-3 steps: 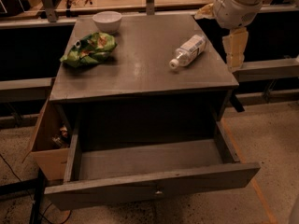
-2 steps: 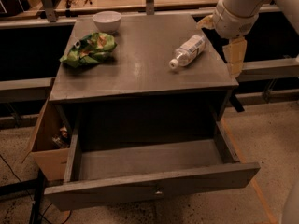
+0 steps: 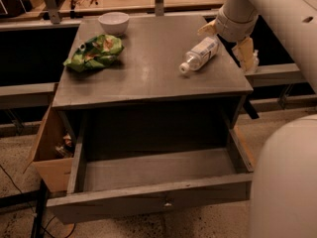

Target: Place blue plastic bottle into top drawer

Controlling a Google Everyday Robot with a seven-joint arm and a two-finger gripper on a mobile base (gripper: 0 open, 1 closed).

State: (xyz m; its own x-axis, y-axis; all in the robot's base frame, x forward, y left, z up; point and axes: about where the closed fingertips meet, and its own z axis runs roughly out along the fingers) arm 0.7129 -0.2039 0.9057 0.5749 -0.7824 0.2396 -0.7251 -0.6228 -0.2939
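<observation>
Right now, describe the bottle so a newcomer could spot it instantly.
Find the dark grey cabinet with its top drawer pulled open. On its top, at the right rear, the blue plastic bottle lies on its side beside the open gripper. Unlike the green bag and white bowl at the left, it is clear, with a white cap and pale label.

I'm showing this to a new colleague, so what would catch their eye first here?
The top drawer stands pulled wide open across the lower middle of the view. On the cabinet top above it, the blue plastic bottle lies on its side toward the right, and the robot's hand is open around its far end at the right edge. A crumpled green bag lies at the left, in front of a white bowl.
</observation>
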